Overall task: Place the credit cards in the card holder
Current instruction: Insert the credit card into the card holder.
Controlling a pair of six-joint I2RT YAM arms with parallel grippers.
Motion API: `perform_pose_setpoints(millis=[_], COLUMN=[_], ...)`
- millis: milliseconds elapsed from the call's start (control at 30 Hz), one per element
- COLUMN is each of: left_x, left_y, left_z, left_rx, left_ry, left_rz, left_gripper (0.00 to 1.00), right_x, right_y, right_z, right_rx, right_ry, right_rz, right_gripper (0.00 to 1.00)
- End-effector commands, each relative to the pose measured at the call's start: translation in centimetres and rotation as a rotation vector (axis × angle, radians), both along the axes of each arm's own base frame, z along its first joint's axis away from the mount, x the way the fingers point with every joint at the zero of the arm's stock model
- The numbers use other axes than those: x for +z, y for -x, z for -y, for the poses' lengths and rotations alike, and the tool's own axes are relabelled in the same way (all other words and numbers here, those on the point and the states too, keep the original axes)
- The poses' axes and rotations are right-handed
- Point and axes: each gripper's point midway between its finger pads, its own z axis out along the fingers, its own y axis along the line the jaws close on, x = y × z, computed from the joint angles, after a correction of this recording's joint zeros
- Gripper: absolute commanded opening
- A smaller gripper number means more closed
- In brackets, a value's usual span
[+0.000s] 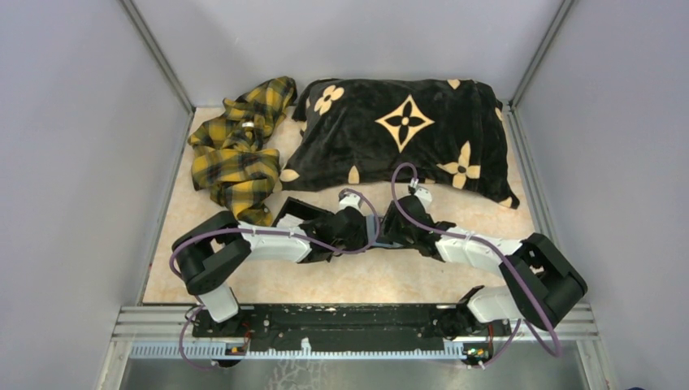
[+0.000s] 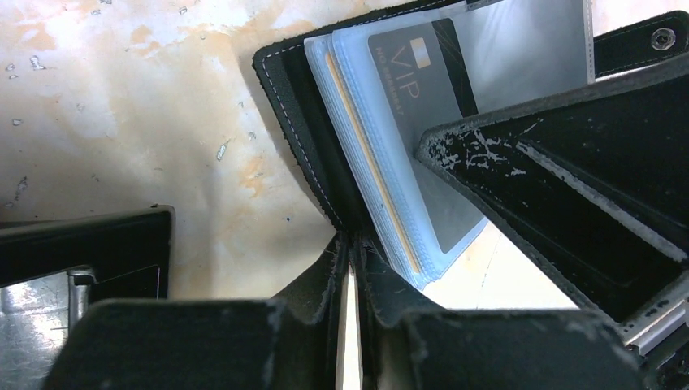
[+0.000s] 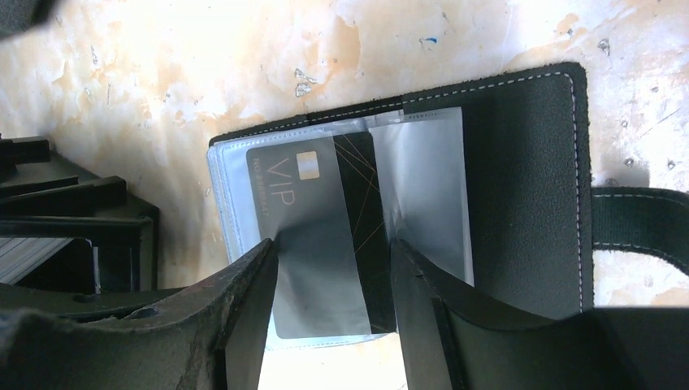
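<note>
I classify this site as a robotics laboratory test cell. Evidence follows. Plain grey panel walls (image 1: 73,162) enclose the workspace on three sides and are framed by aluminium profile posts (image 1: 160,57). The bench (image 1: 341,280) has a worn, blotched beige surface. The left arm (image 1: 272,242) and right arm (image 1: 475,250) are bolted to a black mounting rail (image 1: 349,329) at the near edge. Purple cables (image 1: 393,188) run exposed along both. A yellow plaid cloth (image 1: 236,150) and a black flower-patterned pillow (image 1: 398,130) lie loose at the far side of the bench.
</note>
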Motion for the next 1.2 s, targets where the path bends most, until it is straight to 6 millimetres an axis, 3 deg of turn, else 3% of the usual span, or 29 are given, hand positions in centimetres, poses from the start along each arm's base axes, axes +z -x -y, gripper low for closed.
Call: perform_pose_setpoints(millis=[0,200,533,900,1000,1100,1167], left_x=[-6.4,-6.3,-6.7,-6.8,-6.8,-6.9,-6.9], left_y=[5.2,5.1,5.3,5.3,5.3,5.4,5.4], left_z=[-4.3,-3.8,-4.3,-4.8,-4.8,-5.0,-4.9], left_rx=[-0.064,-0.068,-0.064,-0.055,-0.054,-0.051,-0.049], left_ry=[-0.219,-0.218,-0.236,-0.239,-0.239,-0.241,-0.239], left_rz=[-0.193,-0.194,-0.194,-0.189,-0.189,-0.191,-0.191], left_gripper=[0.13,0.13,0.13,0.12,0.12,0.12,0.12], right_x=[-2.5,-2.0,-1.8,-2.4,-2.8,-2.9,-2.8], right_y=[4.7,4.5,4.3,4.6,4.9,4.9,5.0], right_z=[0.6,0.2,-1.5,-3.3,-3.2,-2.7,-2.3], right_rx=[0.063,0.095,0.145,0.205,0.208,0.197,0.185], right_ry=[0.051,0.064,0.081,0.146,0.161,0.187,0.198], right_rz=[-0.178,-0.171,-0.162,-0.181,-0.187,-0.178,-0.171], right_gripper=[0.53,0.52,0.62,0.65,0.58,0.38,0.32])
